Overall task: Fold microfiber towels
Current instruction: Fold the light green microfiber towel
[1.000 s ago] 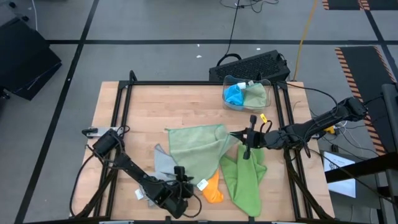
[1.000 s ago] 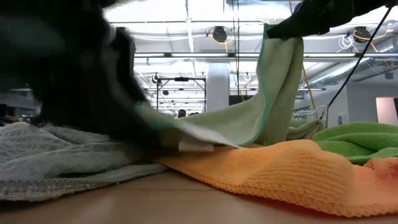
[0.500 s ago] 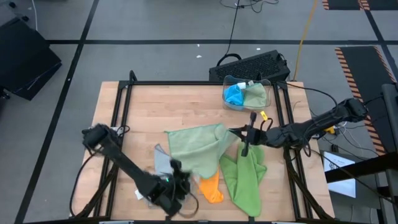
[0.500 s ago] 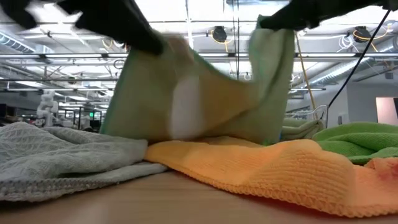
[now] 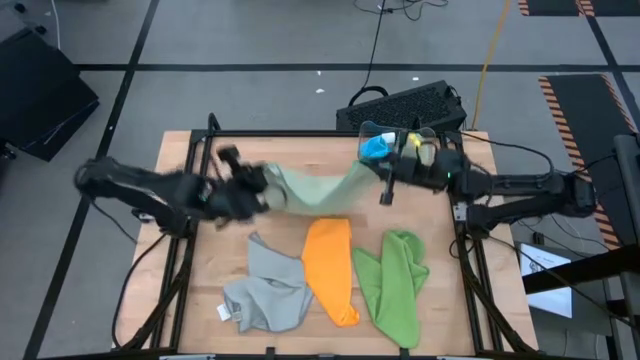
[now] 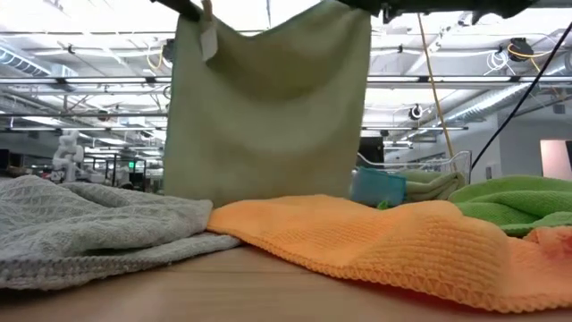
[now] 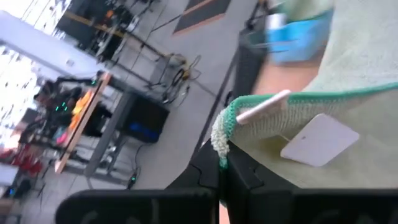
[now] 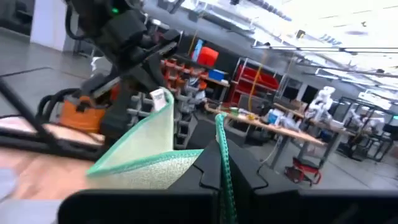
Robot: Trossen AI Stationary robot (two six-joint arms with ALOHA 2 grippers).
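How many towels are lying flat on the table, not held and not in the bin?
3: grey towel at the front left, orange towel in the middle, lime towel at the right. More may hide underneath.

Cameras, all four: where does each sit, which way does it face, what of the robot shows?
High: above the table, facing straight down; both arms, left claw and right claw holding a sage green microfiber towel stretched between them.
Low: at table-top height, facing level into the room; only dark arm parts at the top edge.
Left wrist: on the left arm, facing past its claw, shut on the towel's tagged corner.
Right wrist: on the right arm, facing past its claw toward the left arm.
Shared: high and low both show the flat orange microfiber towel.
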